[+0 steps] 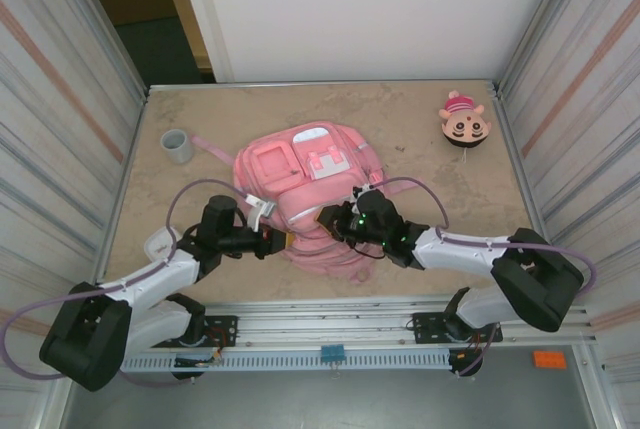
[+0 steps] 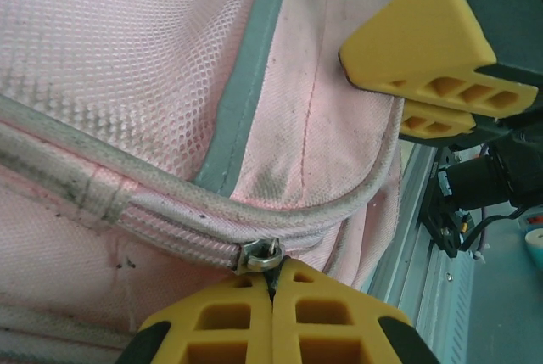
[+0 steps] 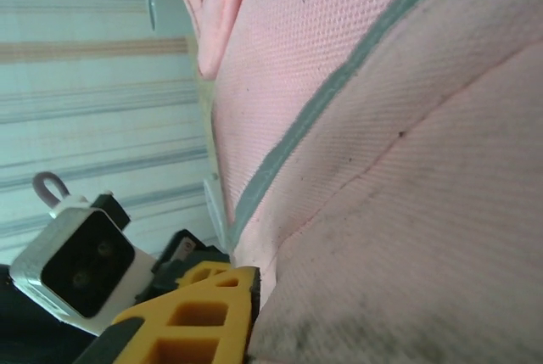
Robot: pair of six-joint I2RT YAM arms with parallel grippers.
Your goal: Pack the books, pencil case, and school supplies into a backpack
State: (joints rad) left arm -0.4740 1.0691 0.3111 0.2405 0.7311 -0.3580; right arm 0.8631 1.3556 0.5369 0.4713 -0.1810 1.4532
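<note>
The left gripper (image 2: 273, 286) pinches tight the zipper pull (image 2: 261, 253) of the backpack (image 2: 127, 58) — from it the zipper line (image 2: 170, 225) runs toward ten o'clock.

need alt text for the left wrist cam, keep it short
The left gripper, yellow fingers closed together at the bottom edge, pinches the small metal zipper pull of the pink backpack, whose mesh carries a grey strip. At upper right, the right gripper sits against the backpack's edge.
</note>
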